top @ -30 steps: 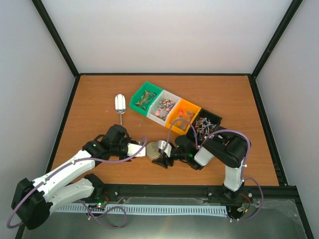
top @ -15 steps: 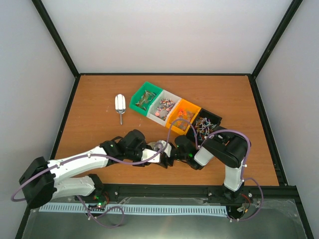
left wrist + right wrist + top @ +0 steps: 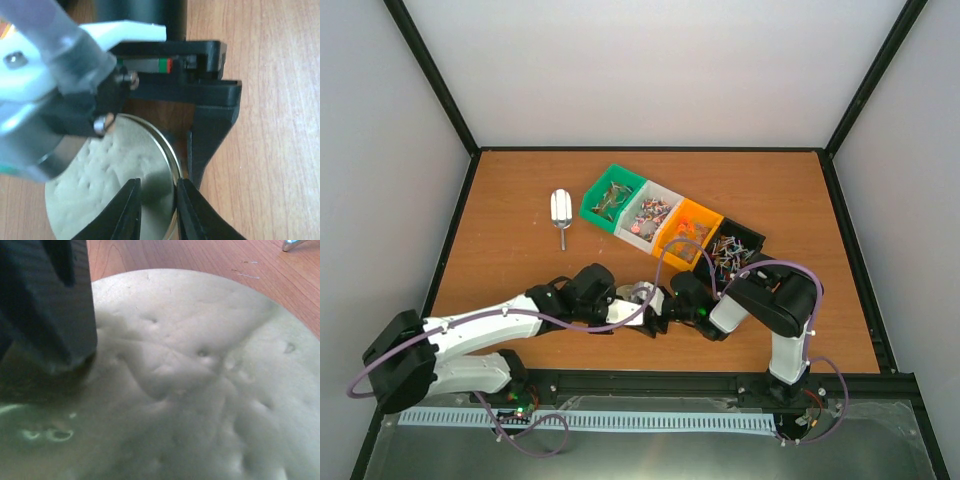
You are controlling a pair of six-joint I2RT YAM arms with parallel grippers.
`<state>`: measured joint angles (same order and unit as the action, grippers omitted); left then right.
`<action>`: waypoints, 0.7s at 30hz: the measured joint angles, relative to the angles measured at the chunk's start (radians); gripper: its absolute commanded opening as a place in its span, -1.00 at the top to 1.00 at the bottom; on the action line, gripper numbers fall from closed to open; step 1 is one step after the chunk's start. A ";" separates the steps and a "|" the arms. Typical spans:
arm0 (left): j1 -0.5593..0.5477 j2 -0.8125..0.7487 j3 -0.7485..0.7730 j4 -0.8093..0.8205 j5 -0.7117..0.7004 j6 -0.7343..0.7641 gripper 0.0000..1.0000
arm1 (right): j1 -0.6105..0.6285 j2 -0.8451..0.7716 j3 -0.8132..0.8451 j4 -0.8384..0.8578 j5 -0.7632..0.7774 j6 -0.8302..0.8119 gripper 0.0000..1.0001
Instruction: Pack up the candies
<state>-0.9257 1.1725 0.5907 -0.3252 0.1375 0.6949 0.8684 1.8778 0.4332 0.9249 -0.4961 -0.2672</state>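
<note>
The left gripper (image 3: 157,210) has its fingers a little apart astride the rim of a round metal tin (image 3: 110,200). One finger is over the dimpled top and the other just outside the edge, and bare metal shows between them, so they do not look clamped. The right gripper (image 3: 653,309) meets the tin from the opposite side, and one finger (image 3: 45,300) lies on the dimpled face. Its jaws stand wide apart.

The coming move turns on the tin being shared between both arms at the near middle of the worktop (image 3: 800,200). The candies lie beyond it, away from the bases. They sit in a diagonal row running far-left to near-right:
- green bin (image 3: 590,209), brownish candies (image 3: 612,196)
- white bin (image 3: 631,235), pink-red ones
- orange bin (image 3: 672,258), orange-mixed
- black bin (image 3: 754,236), stick-like multicoloured (the right arm is nearer this end)

A metal scoop (image 3: 561,212) lies apart, left of the green bin, on the left arm's side.
</note>
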 measured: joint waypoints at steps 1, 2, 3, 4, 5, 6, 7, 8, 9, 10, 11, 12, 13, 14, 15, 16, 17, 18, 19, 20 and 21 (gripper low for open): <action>0.002 -0.010 -0.006 -0.003 -0.005 0.000 0.56 | 0.000 0.000 0.000 0.000 0.000 0.000 0.08; 0.006 -0.022 -0.014 -0.007 -0.011 0.001 0.55 | 0.000 0.000 0.000 0.000 0.000 0.000 0.09; 0.011 -0.034 -0.022 -0.010 -0.015 0.004 0.56 | 0.000 0.000 0.000 0.000 0.000 0.000 0.08; 0.018 -0.048 -0.031 -0.013 -0.018 0.008 0.56 | 0.000 0.000 0.000 0.000 0.000 -0.001 0.09; 0.026 -0.062 -0.040 -0.015 -0.020 0.013 0.56 | 0.000 0.000 0.000 0.000 0.000 -0.001 0.09; 0.036 -0.077 -0.050 -0.017 -0.021 0.020 0.57 | 0.000 0.000 0.000 0.000 0.000 -0.001 0.09; 0.047 -0.092 -0.061 -0.018 -0.021 0.028 0.58 | 0.000 0.000 0.000 0.000 0.000 -0.002 0.09; 0.058 -0.112 -0.074 -0.020 -0.023 0.040 0.58 | 0.000 0.000 0.000 0.000 0.000 -0.002 0.09; 0.072 -0.121 -0.080 -0.022 -0.025 0.046 0.58 | 0.000 0.000 0.000 0.000 0.000 -0.002 0.09; 0.085 -0.133 -0.087 -0.023 -0.027 0.055 0.58 | 0.000 0.000 0.000 0.000 0.000 -0.002 0.09; 0.098 -0.145 -0.094 -0.026 -0.033 0.063 0.58 | 0.000 0.000 0.000 0.000 0.000 -0.002 0.09; 0.114 -0.155 -0.101 -0.034 -0.050 0.068 0.58 | 0.000 0.000 0.000 0.000 -0.002 -0.002 0.09; 0.129 -0.161 -0.111 -0.044 -0.063 0.070 0.58 | 0.000 0.000 0.000 0.000 -0.005 -0.003 0.09; 0.142 -0.168 -0.123 -0.061 -0.076 0.072 0.58 | 0.000 0.000 0.000 -0.001 -0.008 -0.005 0.09; 0.153 -0.178 -0.134 -0.082 -0.087 0.074 0.57 | 0.000 0.000 0.000 -0.001 -0.010 -0.006 0.09; 0.159 -0.190 -0.141 -0.102 -0.092 0.075 0.54 | 0.000 0.000 0.000 -0.002 -0.011 -0.006 0.09; 0.161 -0.208 -0.146 -0.129 -0.091 0.076 0.48 | 0.000 0.000 0.000 -0.002 -0.011 -0.006 0.09; 0.161 -0.232 -0.146 -0.158 -0.085 0.077 0.34 | 0.000 0.000 0.000 -0.002 -0.011 -0.006 0.09; 0.161 -0.262 -0.145 -0.180 -0.076 0.078 0.26 | 0.000 0.000 0.000 -0.002 -0.011 -0.006 0.09; 0.161 -0.284 -0.142 -0.194 -0.066 0.081 0.23 | 0.000 0.000 0.000 -0.002 -0.012 -0.005 0.09; 0.161 -0.311 -0.135 -0.212 -0.045 0.073 0.21 | 0.000 0.000 0.000 -0.001 -0.012 -0.005 0.09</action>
<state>-0.7647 0.8616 0.4561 -0.5369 0.0925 0.7677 0.8684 1.8778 0.4328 0.9237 -0.5079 -0.2726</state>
